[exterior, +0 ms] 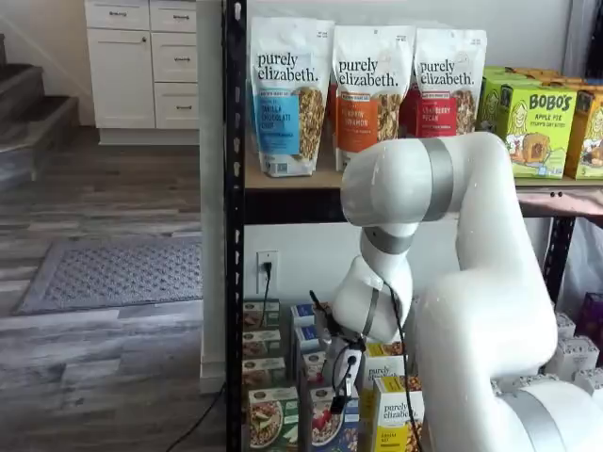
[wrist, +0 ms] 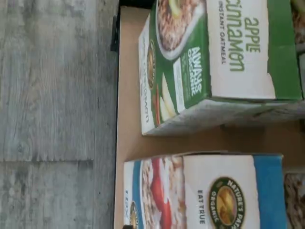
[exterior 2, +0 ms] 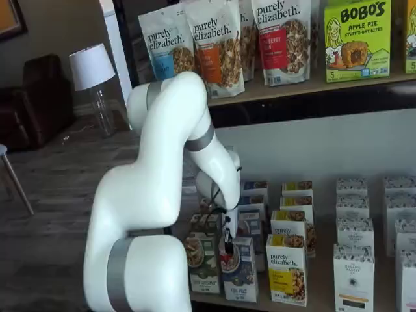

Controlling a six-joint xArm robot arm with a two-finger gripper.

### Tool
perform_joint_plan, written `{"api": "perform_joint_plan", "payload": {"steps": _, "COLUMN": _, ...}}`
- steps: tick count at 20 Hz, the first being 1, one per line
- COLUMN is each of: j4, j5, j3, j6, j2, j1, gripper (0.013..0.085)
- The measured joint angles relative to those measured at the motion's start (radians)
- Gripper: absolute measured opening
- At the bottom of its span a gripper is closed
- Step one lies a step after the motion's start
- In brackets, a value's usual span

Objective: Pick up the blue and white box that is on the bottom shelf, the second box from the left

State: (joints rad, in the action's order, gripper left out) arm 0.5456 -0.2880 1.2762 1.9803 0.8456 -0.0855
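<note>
Bottom shelf point(exterior 2: 325, 302), hand point(exterior 2: 227, 248) above blue and white box point(exterior 2: 239, 276)

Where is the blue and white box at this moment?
In both shelf views the blue and white box stands at the front of the bottom shelf, between a green-and-white box and a yellow-and-white box, under the gripper.

Grey wood floor point(exterior: 113, 207) and a pale wall behind.
White cabinets point(exterior: 141, 66) are standing beyond a grey rug point(exterior: 113, 273); a white-shaded lamp point(exterior 2: 91, 68) is sitting beside a dark armchair point(exterior 2: 32, 97).
</note>
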Motion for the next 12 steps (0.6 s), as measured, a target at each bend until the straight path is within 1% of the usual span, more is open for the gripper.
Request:
{"api": "perform_joint_plan", "payload": {"steps": 7, "j4": -0.074, "j5": -0.007, "j3": 0.044, "j6": -0.056, "j2": 0.040, "j1": 0.012, "gripper": 0.0850}}
{"api": "perform_joint_plan", "payload": {"steps": 10, "j4": -0.140, "j5": -0.015, "j3": 0.057, "j6": -0.111, "j2": 0.051, "j1": 0.019, "gripper": 0.0850}}
{"api": "perform_joint_plan", "payload": {"steps": 12, "j4": -0.196, "j5": -0.030, "j3": 0.066, "j6": -0.158, "j2": 0.057, "j1": 0.024, "gripper": 0.0850}}
